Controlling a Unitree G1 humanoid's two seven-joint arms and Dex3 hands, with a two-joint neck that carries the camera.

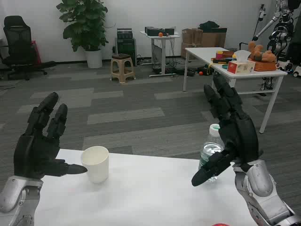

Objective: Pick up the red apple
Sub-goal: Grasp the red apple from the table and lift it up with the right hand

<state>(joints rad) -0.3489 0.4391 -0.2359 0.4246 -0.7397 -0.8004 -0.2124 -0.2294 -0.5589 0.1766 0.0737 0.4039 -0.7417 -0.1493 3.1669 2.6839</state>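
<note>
The left hand (41,141) is raised over the near-left part of the white table (141,197), fingers spread and nothing held. The right hand (233,134) is raised opposite, likewise spread and empty. A white paper cup (95,164) is seen just beside the left thumb. A clear plastic bottle with a white cap (211,151) stands behind the right thumb. Only a red sliver of the red apple (219,224) is visible, below the right hand at the picture's bottom edge.

You will find no text, brand, number or sign that can be read here. The water bottle (211,153) near the right hand carries a label too blurred to make out, and the printing on the red tissue box (241,67) on the far table cannot be read either.
</note>
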